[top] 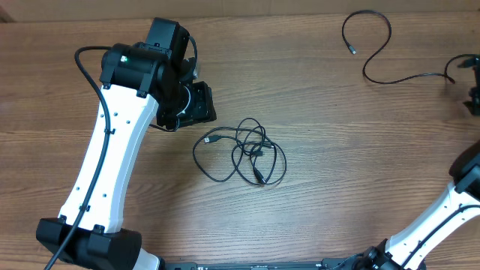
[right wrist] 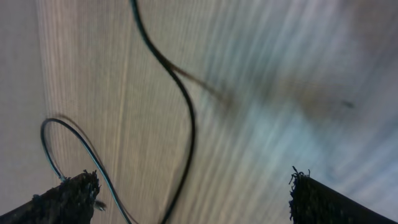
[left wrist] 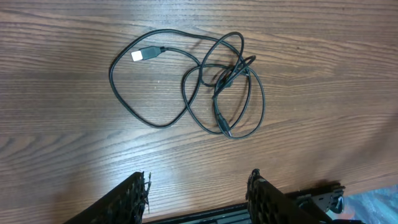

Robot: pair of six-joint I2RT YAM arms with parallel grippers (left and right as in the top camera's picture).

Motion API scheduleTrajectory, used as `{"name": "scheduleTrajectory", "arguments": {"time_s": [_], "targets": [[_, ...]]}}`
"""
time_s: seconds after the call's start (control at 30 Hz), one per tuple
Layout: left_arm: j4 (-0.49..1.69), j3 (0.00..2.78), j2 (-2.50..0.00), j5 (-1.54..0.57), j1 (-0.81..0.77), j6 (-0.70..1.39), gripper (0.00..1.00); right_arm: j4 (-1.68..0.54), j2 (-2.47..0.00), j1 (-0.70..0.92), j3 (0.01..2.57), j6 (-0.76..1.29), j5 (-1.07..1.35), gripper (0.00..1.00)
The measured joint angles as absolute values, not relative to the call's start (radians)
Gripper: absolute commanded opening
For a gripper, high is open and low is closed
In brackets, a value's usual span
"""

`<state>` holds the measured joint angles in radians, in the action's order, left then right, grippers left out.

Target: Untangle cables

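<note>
A tangle of thin black cables (top: 244, 152) lies in loose overlapping loops at the table's middle. In the left wrist view the tangle (left wrist: 217, 87) shows a white-tipped plug (left wrist: 143, 54) at its left end. My left gripper (left wrist: 199, 183) hovers just left of the tangle, open, with nothing between its fingers. One separate black cable (top: 375, 52) curves across the far right of the table. My right gripper (right wrist: 193, 186) is open wide above that cable (right wrist: 186, 118), which runs beneath the gap between the fingers. The right wrist view is blurred.
The wood-grain table (top: 337, 165) carries everything. The left arm's white link (top: 105, 172) crosses the left side. The right arm's white link (top: 442, 217) rises from the bottom right, and the right wrist (top: 472, 82) is cut off by the right edge.
</note>
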<state>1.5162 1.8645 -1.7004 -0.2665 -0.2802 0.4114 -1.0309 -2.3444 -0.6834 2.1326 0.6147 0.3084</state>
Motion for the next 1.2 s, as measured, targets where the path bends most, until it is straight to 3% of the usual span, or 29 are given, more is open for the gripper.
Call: {"name": "scheduleTrajectory", "arguments": {"time_s": [0.13, 0.4, 0.47, 0.63, 0.8, 1.07, 1.2], "targets": [[1.518, 1.864, -1.7, -0.264, -0.28, 0.412, 0.55, -0.989, -2.363, -0.667, 2.132, 0.657, 0.322, 0.98], [1.517, 1.864, -1.7, -0.264, -0.28, 0.419, 0.55, -0.941, -2.381, -0.639, 2.11, 0.684, 0.251, 0.42], [1.517, 1.864, -1.7, -0.264, -0.28, 0.419, 0.55, -0.919, -2.389, -0.63, 2.104, 0.679, 0.261, 0.37], [1.517, 1.864, -1.7, -0.264, -0.28, 0.419, 0.55, -0.875, -2.397, -0.626, 2.101, 0.685, 0.297, 0.38], [1.517, 1.864, -1.7, -0.264, -0.28, 0.419, 0.56, -0.844, -2.398, -0.626, 2.101, 0.69, 0.322, 0.04], [1.518, 1.864, -1.7, -0.264, -0.28, 0.419, 0.55, -0.661, -2.399, -0.624, 2.106, 0.635, 0.561, 0.04], [1.519, 1.864, -1.7, -0.264, -0.28, 0.419, 0.56, -0.72, -2.402, -0.619, 2.181, 0.539, 0.649, 0.06]]}}
